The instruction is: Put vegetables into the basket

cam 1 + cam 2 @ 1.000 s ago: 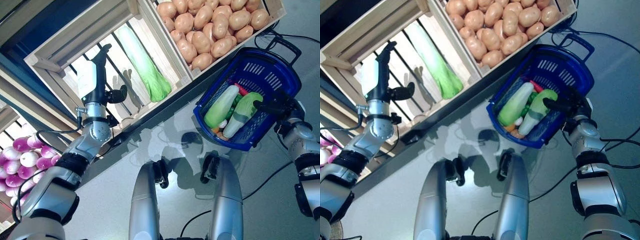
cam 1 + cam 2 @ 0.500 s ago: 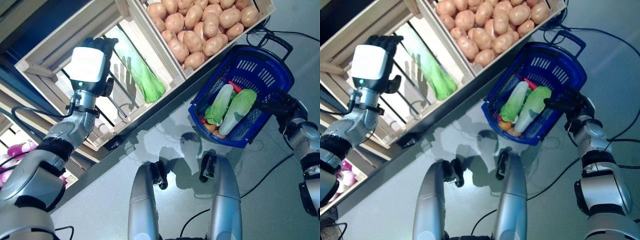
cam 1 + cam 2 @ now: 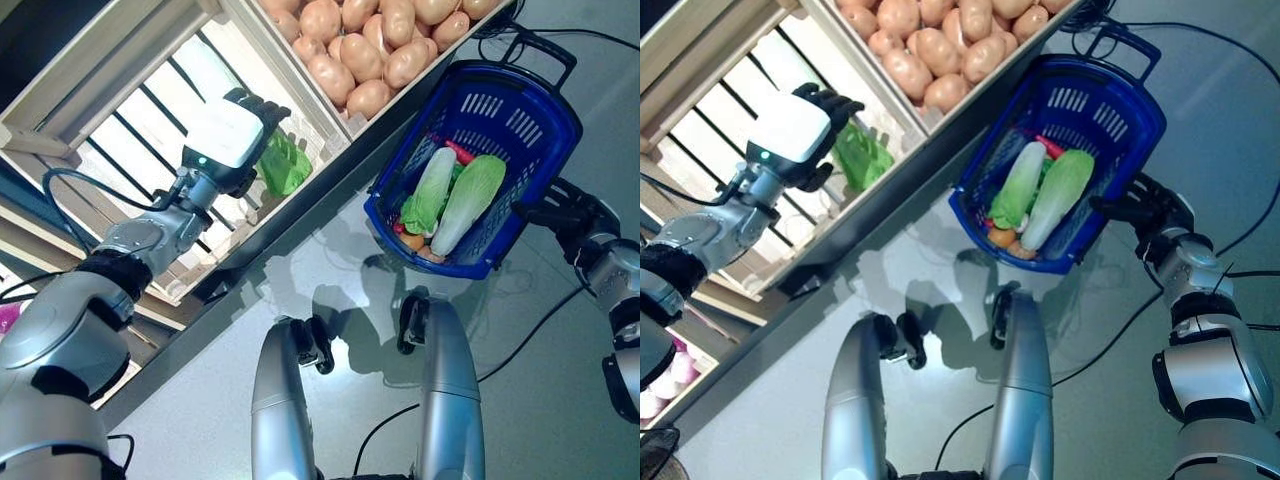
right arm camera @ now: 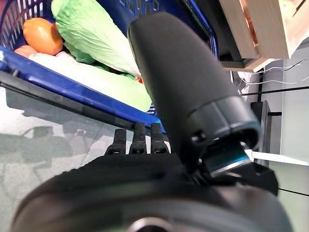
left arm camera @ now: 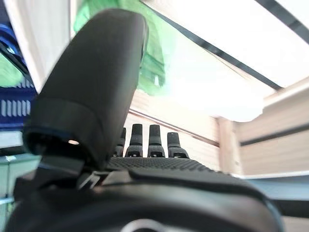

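My left hand (image 3: 232, 135) is reaching into the slatted wooden crate (image 3: 120, 110), over the leafy end of the green cabbage (image 3: 283, 165) that lies against the crate's right wall. In my wrist view the fingers (image 5: 137, 140) stand straight and loose and the thumb is lifted off them, so the hand is unclenched and holds nothing; the green leaves show just past the thumb, and I cannot tell whether I am touching them yet. To the right, past the dividing wall, the next crate is heaped with potatoes (image 3: 365, 45). Further right hangs the blue basket (image 3: 560, 150), already carrying two pale green cabbages (image 3: 450, 195) side by side, with something orange (image 4: 42, 34) and a bit of red under them near its lower rim. My right hand (image 3: 565, 212) is at the basket's right rim; whether its fingers are wrapped round the rim or only resting under it I cannot tell. I judge this to be the reach for the next vegetable: I need to lower the palm onto the cabbage, curl round its stalk, then lift it clear of the crate wall towards the basket.
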Available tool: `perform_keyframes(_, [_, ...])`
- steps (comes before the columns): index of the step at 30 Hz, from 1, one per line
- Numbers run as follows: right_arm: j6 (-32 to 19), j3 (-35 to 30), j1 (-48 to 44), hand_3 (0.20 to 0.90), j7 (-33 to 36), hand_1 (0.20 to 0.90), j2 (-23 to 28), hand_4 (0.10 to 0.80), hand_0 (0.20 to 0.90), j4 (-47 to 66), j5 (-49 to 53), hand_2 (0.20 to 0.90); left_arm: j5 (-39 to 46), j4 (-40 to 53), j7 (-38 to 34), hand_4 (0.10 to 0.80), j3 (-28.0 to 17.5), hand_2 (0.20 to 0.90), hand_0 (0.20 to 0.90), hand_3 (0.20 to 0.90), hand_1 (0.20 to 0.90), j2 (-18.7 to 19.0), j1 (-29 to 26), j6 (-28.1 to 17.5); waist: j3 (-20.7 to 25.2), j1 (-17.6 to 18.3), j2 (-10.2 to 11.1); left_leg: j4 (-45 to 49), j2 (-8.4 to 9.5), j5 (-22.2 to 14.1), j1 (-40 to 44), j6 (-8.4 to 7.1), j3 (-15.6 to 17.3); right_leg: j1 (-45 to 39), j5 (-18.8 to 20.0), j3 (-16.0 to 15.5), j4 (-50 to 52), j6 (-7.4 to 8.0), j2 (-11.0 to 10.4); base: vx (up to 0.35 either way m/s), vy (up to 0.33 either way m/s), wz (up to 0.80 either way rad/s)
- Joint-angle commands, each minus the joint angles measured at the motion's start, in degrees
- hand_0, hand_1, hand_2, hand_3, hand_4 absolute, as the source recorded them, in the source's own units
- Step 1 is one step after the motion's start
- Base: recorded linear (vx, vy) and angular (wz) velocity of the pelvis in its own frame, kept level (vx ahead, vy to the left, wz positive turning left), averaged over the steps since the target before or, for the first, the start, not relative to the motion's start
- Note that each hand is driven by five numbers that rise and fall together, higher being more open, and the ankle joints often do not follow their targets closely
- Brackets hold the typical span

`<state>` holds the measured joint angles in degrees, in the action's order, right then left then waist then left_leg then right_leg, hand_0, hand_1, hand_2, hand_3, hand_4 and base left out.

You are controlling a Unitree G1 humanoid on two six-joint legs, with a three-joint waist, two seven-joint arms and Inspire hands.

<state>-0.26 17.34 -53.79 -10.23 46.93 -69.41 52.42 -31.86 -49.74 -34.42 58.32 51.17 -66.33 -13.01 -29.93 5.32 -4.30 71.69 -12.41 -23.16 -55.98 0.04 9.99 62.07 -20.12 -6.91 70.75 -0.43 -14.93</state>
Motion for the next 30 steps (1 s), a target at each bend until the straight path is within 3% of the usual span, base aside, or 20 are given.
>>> perform_keyframes(1, [-3.4, 1.0, -4.7, 0.9, -2.2, 0.9, 5.2, 0.8, 0.9, -0.1, 2.9, 0.9, 2.0, -1.8, -0.6, 0.8, -0.8, 0.9, 0.9, 0.9, 0.9, 5.2, -9.4, 2.3, 0.1, 1.1, -0.6, -0.9, -0.3, -2.2, 0.3, -0.45, 0.2, -3.6, 2.8, 1.4, -3.7, 2.73, -1.6, 0.0, 0.0, 0.0])
perform_keyframes(9, [-3.7, 1.1, -4.6, 0.9, -2.8, 0.9, 5.5, 0.8, 0.9, 0.6, 4.4, 0.9, -3.2, -2.5, 2.0, 0.8, 0.9, 0.9, 0.9, 0.9, 0.9, 5.5, -10.6, 1.6, 0.1, 1.1, -0.2, 2.2, -0.89, -2.9, -4.3, -0.4, -0.4, 0.7, 3.4, 1.8, -2.0, 3.18, -1.8, -0.026, 0.019, -0.02])
perform_keyframes(18, [-3.4, 2.3, -5.5, 0.9, -3.4, 0.9, 6.0, 0.8, 0.9, 2.3, 6.6, 0.9, -4.9, -1.6, 12.2, 0.8, 9.2, 0.9, 0.9, 0.9, 0.9, 5.3, -19.1, 8.3, 0.1, 1.8, 0.4, 8.4, -2.14, -3.4, -13.7, 0.18, -1.7, 9.2, 3.8, 2.8, 2.6, 3.43, -2.6, -0.04, -0.011, 0.0])
perform_keyframes(25, [-3.2, 0.4, -2.8, 0.9, -2.0, 0.9, 6.0, 0.8, 0.9, 5.0, 9.1, 0.9, -6.6, -1.3, 11.7, 0.8, 9.6, 0.9, 0.9, 0.9, 0.9, 5.5, -21.0, 9.7, 0.1, 2.1, 0.9, 11.4, -2.68, -4.3, -17.1, 0.89, -2.1, 12.4, 2.9, 2.8, 5.5, 3.24, -3.1, -0.02, -0.006, -0.01])
perform_keyframes(30, [-3.5, -0.9, -2.4, 0.9, -3.0, 0.9, 6.5, 0.8, 0.9, 4.8, 9.2, 0.9, -3.3, -1.3, 21.4, 0.8, 11.1, 0.9, 0.9, 0.9, 0.9, 5.3, -22.1, 10.5, 0.1, 2.3, 1.3, 13.3, -3.28, -4.9, -17.6, 1.24, -2.3, 12.8, 2.1, 2.7, 7.6, 3.01, -3.6, -0.001, -0.008, -0.02])
